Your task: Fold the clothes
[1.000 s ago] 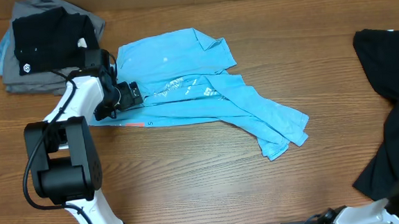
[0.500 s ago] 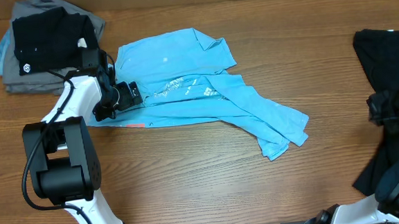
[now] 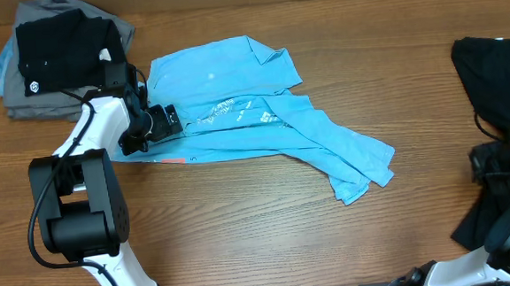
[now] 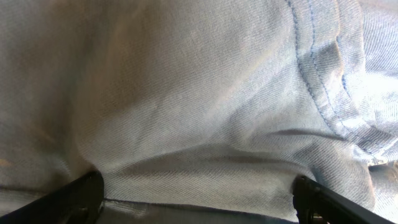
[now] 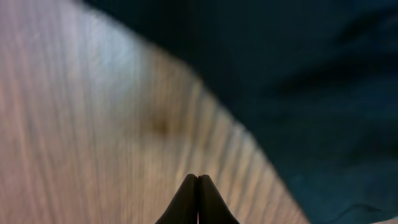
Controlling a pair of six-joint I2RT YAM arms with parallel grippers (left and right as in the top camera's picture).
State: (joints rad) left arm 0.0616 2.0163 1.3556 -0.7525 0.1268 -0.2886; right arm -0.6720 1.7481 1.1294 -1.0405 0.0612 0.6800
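The clothes, a light blue T-shirt [image 3: 263,125] with white lettering, lie crumpled across the middle of the wooden table, with a small red-orange mark at their left hem. My left gripper [image 3: 161,122] rests on the shirt's left edge. In the left wrist view it [image 4: 199,200] stands open, its black fingertips [image 4: 84,196] far apart and pale blue fabric [image 4: 199,112] spread between and beyond them. My right gripper [image 3: 487,160] hovers at the table's right side. The right wrist view shows it [image 5: 198,179] shut on nothing, above bare wood beside dark cloth.
A folded stack sits at the back left, a black shirt [image 3: 63,48] with a white logo on top of grey garments [image 3: 26,99]. A dark garment [image 3: 500,84] lies spread at the right edge, next to my right arm.
My right arm has come into view at the right edge and drifted toward the front, and its gripper has shut. The left arm and the shirt have barely moved.
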